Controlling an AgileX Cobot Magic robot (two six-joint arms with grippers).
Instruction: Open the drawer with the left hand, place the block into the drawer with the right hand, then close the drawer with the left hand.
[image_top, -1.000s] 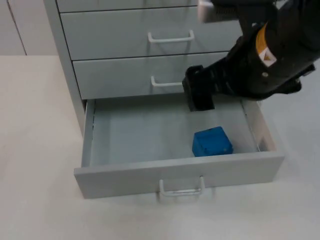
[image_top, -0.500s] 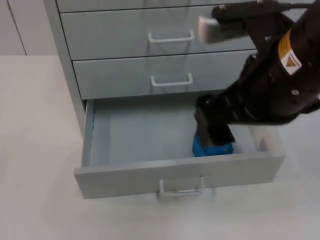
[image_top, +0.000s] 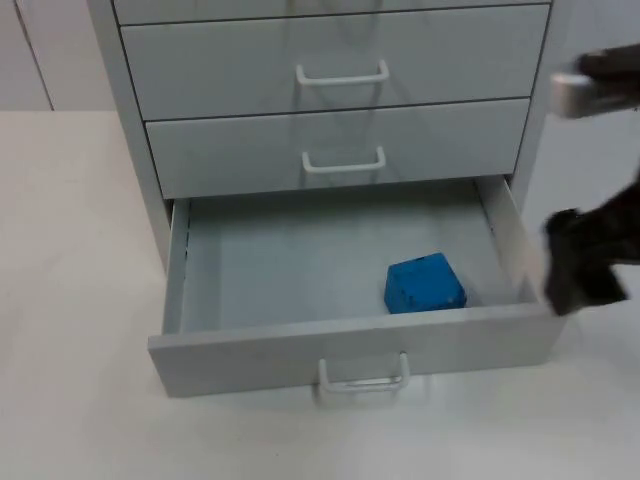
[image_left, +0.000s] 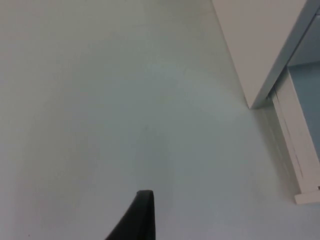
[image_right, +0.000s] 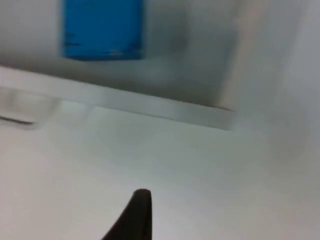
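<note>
The bottom drawer (image_top: 350, 345) of the grey cabinet (image_top: 135, 120) stands pulled out. A blue block (image_top: 425, 283) lies on the drawer floor near its front right, with nothing touching it. My right gripper (image_top: 583, 272) hangs just outside the drawer's right wall, apart from the block. The right wrist view looks over the drawer's front panel (image_right: 150, 102) at the blue block (image_right: 102, 29) inside. My left gripper (image_left: 142, 220) waits above the white table (image_left: 100, 100), left of the cabinet's corner (image_left: 260, 50) and the drawer's side (image_left: 295, 150).
Two upper drawers are shut, each with a white handle (image_top: 342, 73) (image_top: 344, 161). The open drawer's handle (image_top: 363, 378) faces the front. White table top (image_top: 70, 300) spreads to the left and in front of the cabinet.
My right arm has drawn back from above the drawer's inside to the right, past the drawer's right wall. The blue block has stayed where it lay.
</note>
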